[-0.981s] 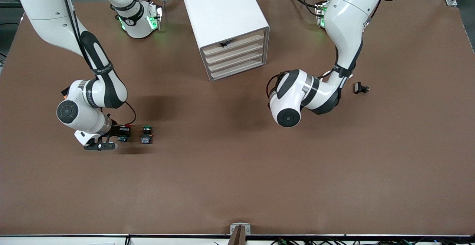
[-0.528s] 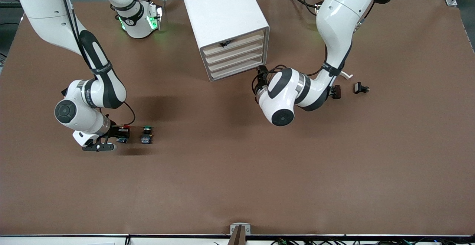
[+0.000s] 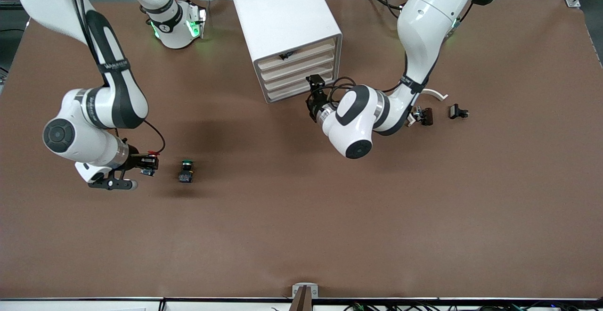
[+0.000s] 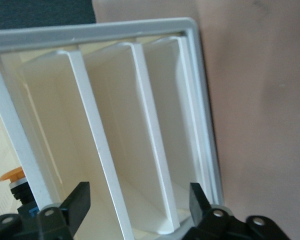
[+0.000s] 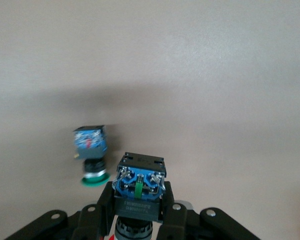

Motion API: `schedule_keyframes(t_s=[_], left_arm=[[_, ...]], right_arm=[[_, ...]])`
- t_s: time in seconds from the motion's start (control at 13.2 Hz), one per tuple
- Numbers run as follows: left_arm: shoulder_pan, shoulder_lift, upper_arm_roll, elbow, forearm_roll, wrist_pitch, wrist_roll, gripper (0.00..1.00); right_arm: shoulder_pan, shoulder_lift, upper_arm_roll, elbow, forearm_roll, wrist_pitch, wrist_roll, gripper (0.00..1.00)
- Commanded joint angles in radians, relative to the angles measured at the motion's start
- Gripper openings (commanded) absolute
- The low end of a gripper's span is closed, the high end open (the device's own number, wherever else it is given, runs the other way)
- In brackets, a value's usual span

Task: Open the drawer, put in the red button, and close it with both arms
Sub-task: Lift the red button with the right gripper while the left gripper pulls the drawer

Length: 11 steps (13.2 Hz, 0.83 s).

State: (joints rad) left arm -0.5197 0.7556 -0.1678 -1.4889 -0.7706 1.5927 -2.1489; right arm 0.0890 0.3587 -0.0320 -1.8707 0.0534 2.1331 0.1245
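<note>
- Near the cabinet (image 3: 287, 33), the left gripper (image 4: 140, 205) has its fingers apart at the drawers; it could slip off.
- Well away from it, the right gripper (image 3: 143, 164) is clamped on the red button (image 3: 151, 152), which could drop.

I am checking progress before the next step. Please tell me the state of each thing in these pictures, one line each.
red button: held, off the table.
right gripper: shut on the red button.
green button: lying on its side on the table.
drawer cabinet: all drawers shut.
left gripper: open, at the cabinet's front.
</note>
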Motion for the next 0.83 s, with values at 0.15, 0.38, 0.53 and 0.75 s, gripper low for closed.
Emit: schedule_keyframes(t_s=[0.15, 0.38, 0.53, 0.75], left_arm=[[-0.045, 0.05, 0.002, 0.018, -0.042, -0.069, -0.077, 0.73], [-0.052, 0.051, 0.002, 0.016, -0.068, -0.103, -0.117, 0.65], [-0.071, 0.059, 0.002, 0.016, -0.085, -0.108, -0.128, 0.63], [-0.078, 0.07, 0.002, 0.016, -0.087, -0.108, -0.141, 0.24]], right_arm=[[0.069, -0.035, -0.002, 0.244, 0.005, -0.37, 0.229, 0.0], [0.145, -0.037, 0.0, 0.375, -0.004, -0.534, 0.404, 0.0], [0.205, -0.037, 0.001, 0.432, -0.006, -0.609, 0.524, 0.0], [0.3, -0.056, 0.0, 0.473, -0.007, -0.651, 0.689, 0.0]])
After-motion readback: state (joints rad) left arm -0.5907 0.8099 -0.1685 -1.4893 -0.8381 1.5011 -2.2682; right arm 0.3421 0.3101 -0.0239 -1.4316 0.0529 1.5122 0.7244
